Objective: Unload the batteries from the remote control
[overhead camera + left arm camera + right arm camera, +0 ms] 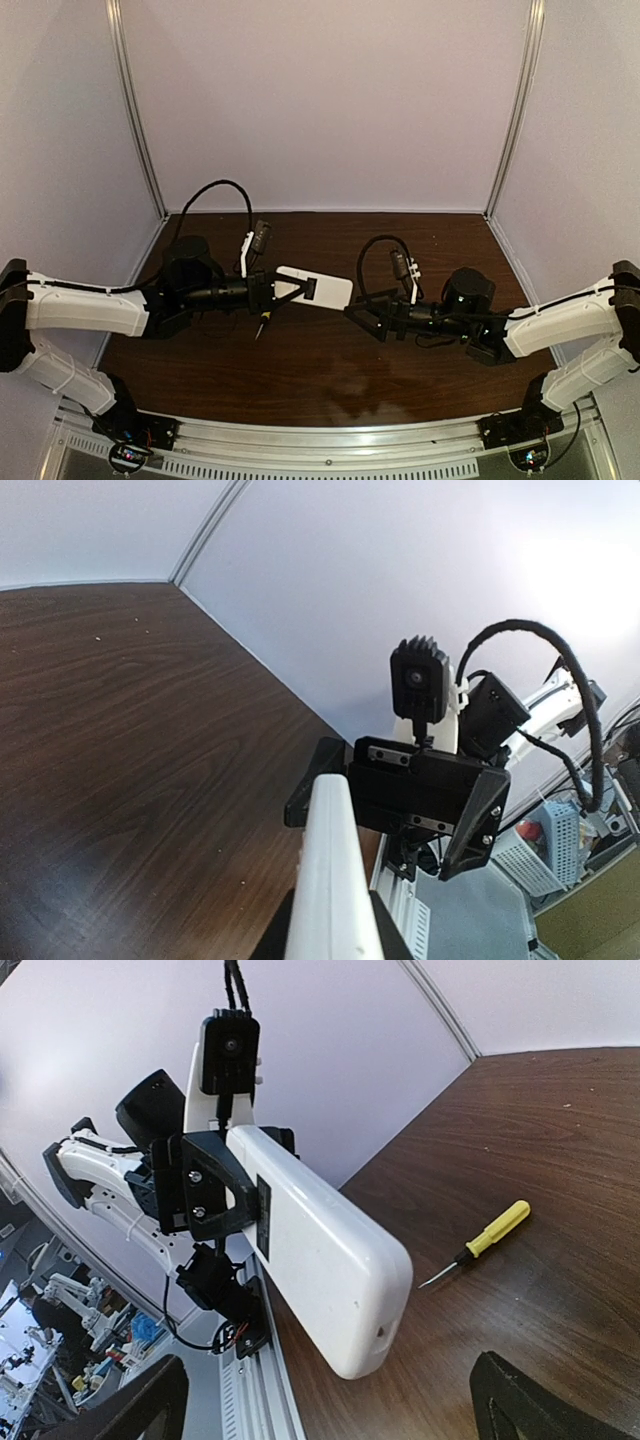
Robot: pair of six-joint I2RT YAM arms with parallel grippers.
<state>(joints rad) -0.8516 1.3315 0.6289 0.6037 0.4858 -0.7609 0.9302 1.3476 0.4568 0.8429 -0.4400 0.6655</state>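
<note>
My left gripper [290, 288] is shut on one end of the white remote control [318, 287] and holds it above the table. In the left wrist view the remote [330, 880] runs edge-on out from between my fingers. My right gripper [362, 318] is open and empty, facing the remote's free end. In the right wrist view that rounded end [340, 1280] reaches about level with my wide-open fingertips [530, 1400], touching neither. A dark window shows on the remote's face near the left gripper [215, 1200]. The batteries are hidden.
A yellow-handled screwdriver [262, 325] lies on the dark wooden table [330, 380] below the remote; it also shows in the right wrist view [490, 1235]. White walls enclose the back and sides. A metal rail [320, 440] runs along the near edge.
</note>
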